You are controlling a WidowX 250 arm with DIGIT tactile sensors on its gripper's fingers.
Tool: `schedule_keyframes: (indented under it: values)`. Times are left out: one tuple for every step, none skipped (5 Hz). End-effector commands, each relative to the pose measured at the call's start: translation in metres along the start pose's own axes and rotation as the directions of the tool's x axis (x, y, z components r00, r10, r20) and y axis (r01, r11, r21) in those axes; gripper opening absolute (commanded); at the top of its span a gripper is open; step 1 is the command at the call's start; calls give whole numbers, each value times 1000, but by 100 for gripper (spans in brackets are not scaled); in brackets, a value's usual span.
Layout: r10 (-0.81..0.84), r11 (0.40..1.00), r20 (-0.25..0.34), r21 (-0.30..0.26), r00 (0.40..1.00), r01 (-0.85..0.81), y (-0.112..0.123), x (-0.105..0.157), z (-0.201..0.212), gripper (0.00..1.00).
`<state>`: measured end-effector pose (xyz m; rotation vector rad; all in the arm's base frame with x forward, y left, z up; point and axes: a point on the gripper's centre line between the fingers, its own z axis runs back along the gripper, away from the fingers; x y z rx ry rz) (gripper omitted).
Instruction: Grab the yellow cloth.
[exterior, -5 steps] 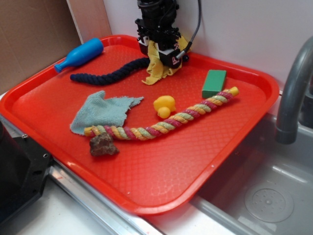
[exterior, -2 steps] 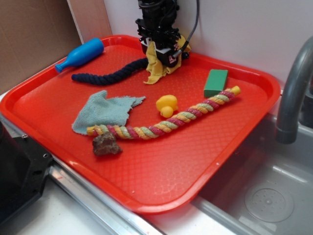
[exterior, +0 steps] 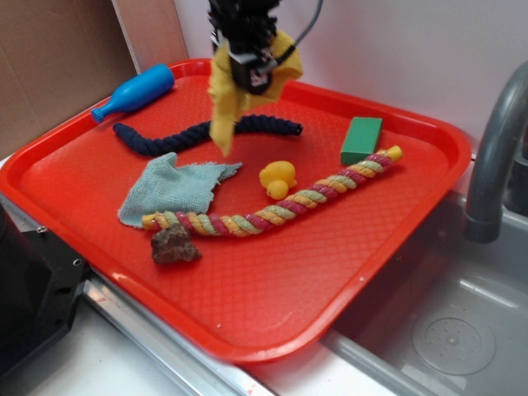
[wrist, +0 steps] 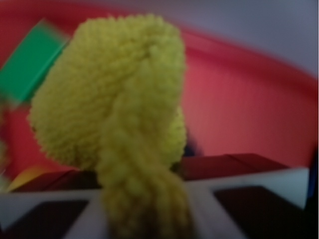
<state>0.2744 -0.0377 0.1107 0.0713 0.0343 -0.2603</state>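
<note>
red tray (exterior: 396, 247), rubber duck (exterior: 277, 177), green block (exterior: 361, 139)

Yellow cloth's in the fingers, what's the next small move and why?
Probably a short further lift straight up, grip kept closed. The gripper pinches the mustard-yellow woven cloth, whose tail hangs low above the dark navy twisted rope on the red plastic tray. The wrist view shows the cloth bunched between the fingers, so the hold looks secure.

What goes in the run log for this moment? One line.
gripper: shut on yellow cloth | cloth: hanging above red tray | phase: lifted
</note>
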Motion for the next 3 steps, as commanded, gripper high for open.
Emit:
schedule_keyframes:
  values:
    - [115, 992, 127, -68, 985, -107, -24, -87, 118, 0]
    - [298, 955, 201, -77, 933, -288, -14, -130, 161, 0]
    - [376, 927, 191, -71, 907, -369, 2, -146, 157, 0]
